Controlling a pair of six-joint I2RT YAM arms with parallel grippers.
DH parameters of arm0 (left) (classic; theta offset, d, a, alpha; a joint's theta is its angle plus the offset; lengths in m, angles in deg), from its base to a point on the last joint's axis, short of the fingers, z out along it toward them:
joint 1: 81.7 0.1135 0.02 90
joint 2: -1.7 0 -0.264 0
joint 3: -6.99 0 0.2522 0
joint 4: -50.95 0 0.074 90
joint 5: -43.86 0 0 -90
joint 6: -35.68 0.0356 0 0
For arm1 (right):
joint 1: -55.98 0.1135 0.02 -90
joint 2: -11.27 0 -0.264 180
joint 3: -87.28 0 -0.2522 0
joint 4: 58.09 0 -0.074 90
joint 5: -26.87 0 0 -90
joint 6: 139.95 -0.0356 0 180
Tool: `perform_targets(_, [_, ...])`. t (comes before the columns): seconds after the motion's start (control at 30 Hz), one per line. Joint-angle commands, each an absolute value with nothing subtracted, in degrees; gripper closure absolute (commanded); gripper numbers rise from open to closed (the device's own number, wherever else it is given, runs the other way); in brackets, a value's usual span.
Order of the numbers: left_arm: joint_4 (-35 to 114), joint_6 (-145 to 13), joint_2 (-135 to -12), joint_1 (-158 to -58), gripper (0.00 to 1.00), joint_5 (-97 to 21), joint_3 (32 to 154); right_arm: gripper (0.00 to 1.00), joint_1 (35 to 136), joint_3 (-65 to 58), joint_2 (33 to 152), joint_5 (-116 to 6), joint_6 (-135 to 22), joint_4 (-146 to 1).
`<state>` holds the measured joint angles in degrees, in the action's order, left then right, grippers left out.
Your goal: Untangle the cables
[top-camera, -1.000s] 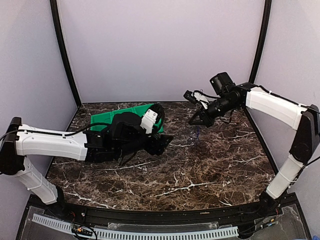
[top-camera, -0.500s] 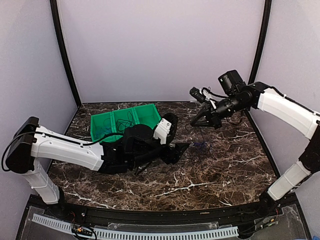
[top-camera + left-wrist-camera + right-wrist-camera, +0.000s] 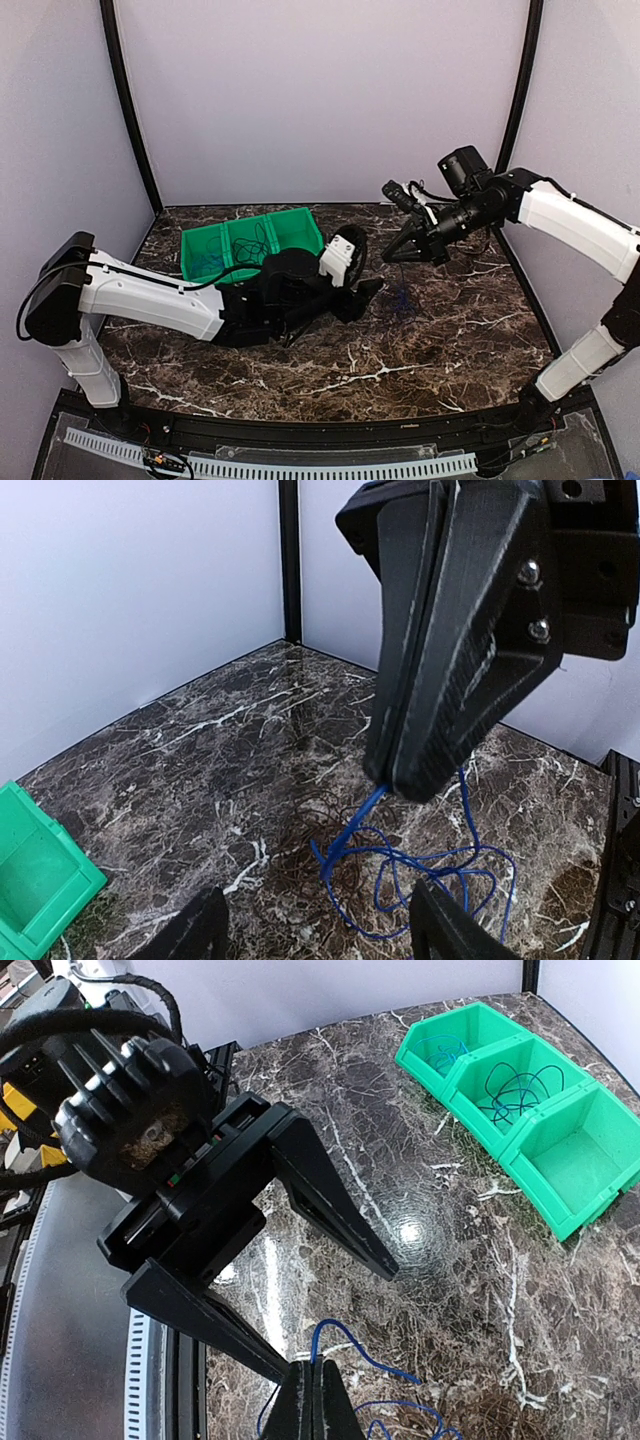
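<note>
A thin blue cable (image 3: 355,825) lies in loose loops on the marble table. My right gripper (image 3: 320,1370) is shut on a strand of the blue cable (image 3: 370,1355) and lifts it above the pile; in the top view it (image 3: 390,255) hangs right of centre. My left gripper (image 3: 320,895) is open and empty, well above the table, its jaws facing the pile just under the right fingers (image 3: 450,660). In the top view it (image 3: 372,288) sits just left of the faint blue cable (image 3: 402,296).
A green three-compartment bin (image 3: 262,217) stands at the back left, with thin cables in two compartments; it also shows in the right wrist view (image 3: 575,1225). Black frame posts and white walls close the back and sides. The left arm lies across the table's middle.
My left arm has swung right towards the right gripper, uncovering the green bin. My right gripper has risen a little, still shut on the blue cable.
</note>
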<state>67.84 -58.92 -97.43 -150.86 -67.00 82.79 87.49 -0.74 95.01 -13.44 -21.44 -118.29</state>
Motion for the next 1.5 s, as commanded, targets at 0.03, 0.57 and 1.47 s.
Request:
perform_targets(0.03, [70.44,-55.86,-98.08,-150.68,0.4,-69.2,86.14,1.0,88.02,-2.27,93.56,-10.84,-20.03,-118.59])
perform_targets(0.57, [69.57,-57.2,-96.02,-149.73,1.0,-67.54,87.4,0.81,88.06,-7.74,93.94,-13.19,-22.35,-111.4])
perform_targets(1.47, [56.96,-61.44,-86.46,-149.73,1.0,-75.99,95.5,0.52,95.08,-18.24,98.91,-22.02,-25.26,-92.3])
